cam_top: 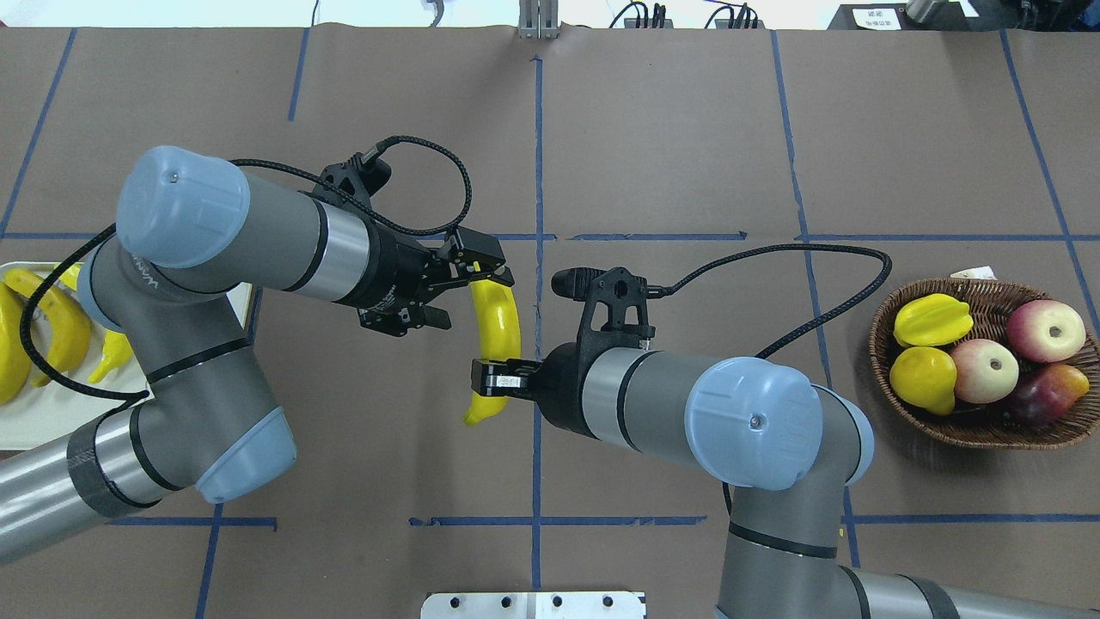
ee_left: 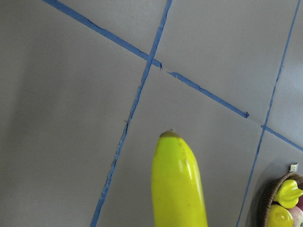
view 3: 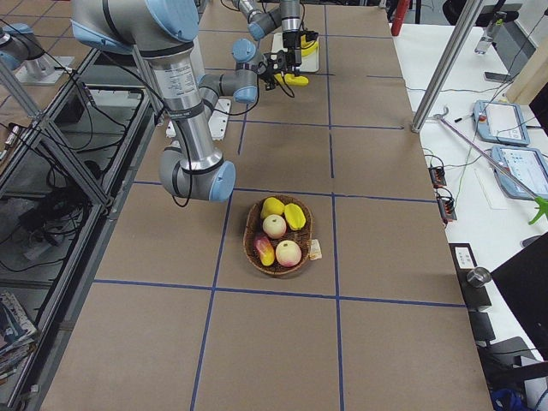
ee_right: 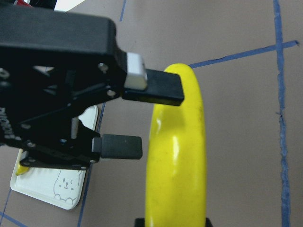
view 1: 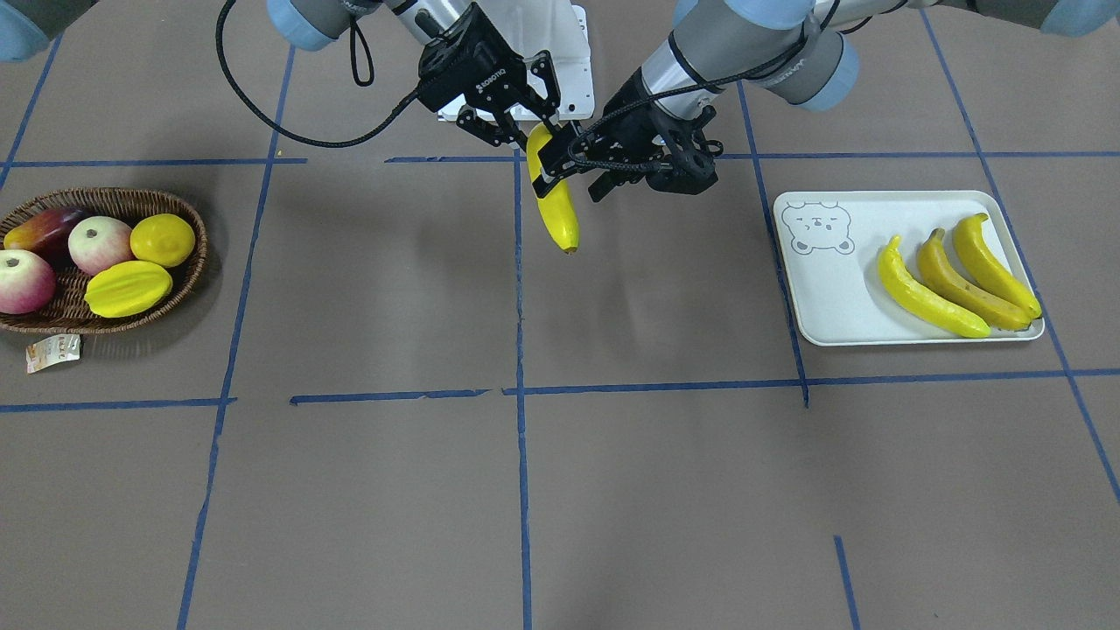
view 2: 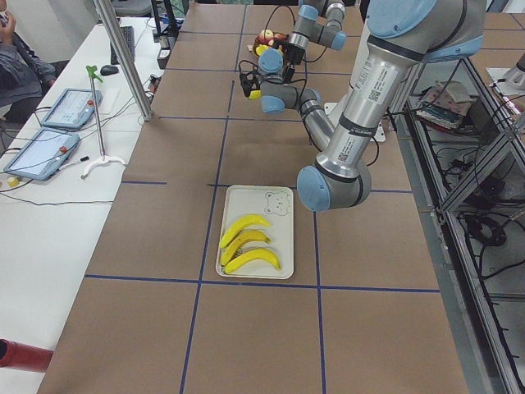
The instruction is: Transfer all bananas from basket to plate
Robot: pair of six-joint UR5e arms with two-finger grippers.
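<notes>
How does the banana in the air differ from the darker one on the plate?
The held banana is bright yellow; the darker banana is orange-yellow with dark specks. The held banana hangs above the table in the right gripper; the darker banana lies flat on the plate. Both are long and curved.

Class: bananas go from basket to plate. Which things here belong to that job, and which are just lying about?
Job: banana held in the right gripper; three bananas on the plate; basket.
Lying about, all in the basket: starfruit, lemon, two apples, dark red fruit.
</notes>
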